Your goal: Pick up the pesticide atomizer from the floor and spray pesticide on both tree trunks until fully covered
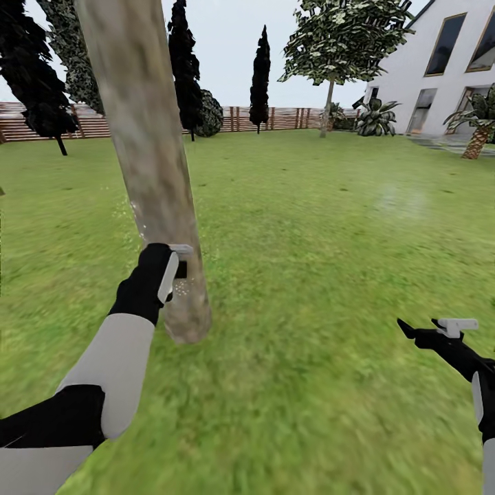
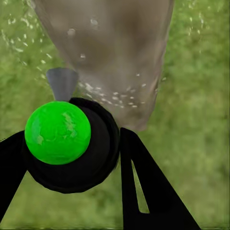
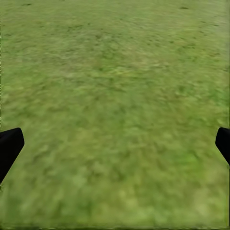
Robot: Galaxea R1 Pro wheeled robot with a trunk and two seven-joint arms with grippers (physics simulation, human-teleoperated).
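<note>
A thick, leaning, mottled grey-brown tree trunk (image 1: 148, 165) stands on the lawn just ahead of me at the left. My left gripper (image 1: 177, 265) is shut on the pesticide atomizer (image 2: 67, 143), a dark sprayer with a bright green dot and a grey nozzle that points at the trunk (image 2: 115, 57) from very close. White pesticide specks (image 2: 110, 93) dot the bark and float beside it. My right gripper (image 1: 430, 331) hangs open over bare grass at the lower right, its black fingertips (image 3: 10, 143) far apart.
Green lawn (image 1: 323, 227) spreads all round. A brown slat fence (image 1: 289, 118) runs along the back with dark columnar trees (image 1: 260, 72) before it. A leafy tree (image 1: 344, 41), a white house (image 1: 447, 62) and a palm (image 1: 476, 127) stand at the far right.
</note>
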